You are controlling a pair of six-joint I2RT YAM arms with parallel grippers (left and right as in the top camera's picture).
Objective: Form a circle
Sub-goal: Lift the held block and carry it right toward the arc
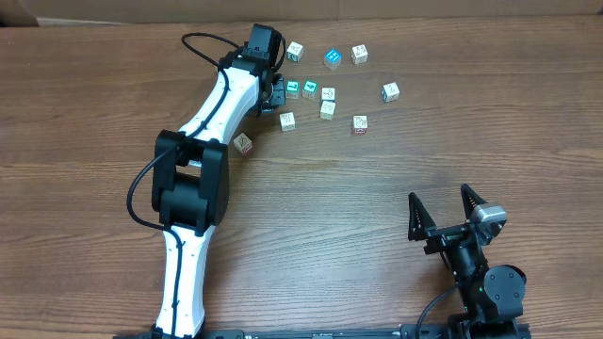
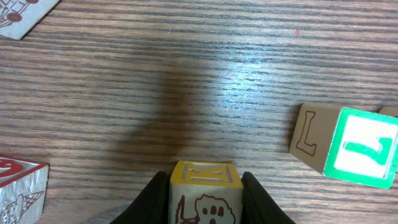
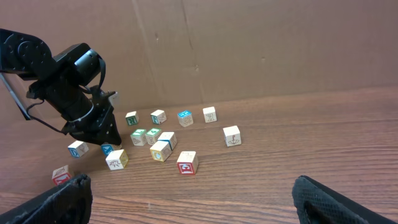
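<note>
The left gripper (image 2: 205,178) is pinching a small whitish wooden cube with a yellow-framed top and a brown drawing on its near face (image 2: 205,202). Both black fingers (image 2: 155,202) are pressing against its sides, so the jaws are standing narrow, and the cube is sitting on the brown wood-grain table (image 2: 217,81).

In the wrist view, a cube with a green-framed face and a brown outlined letter (image 2: 348,149) is resting ahead of this gripper and off to its right, apart from the pinched one. A cube with red markings (image 2: 22,186) is lying close on the gripper's left. Far ahead on that side, another cube with a brown drawing (image 2: 25,12) is poking in at the corner.

From overhead, the small whitish printed cubes are lying loose, not yet forming a circle. 4 of them (image 1: 310,89) are sitting in a bent line just beyond the left gripper's tip. 3 more (image 1: 333,57) are lying farther out past it, and others are scattered around, 1 (image 1: 243,143) just beside the white left arm (image 1: 221,104).

The right gripper (image 1: 439,195) is hanging with its jaws spread wide, holding nothing, with every cube lying well ahead of it.
</note>
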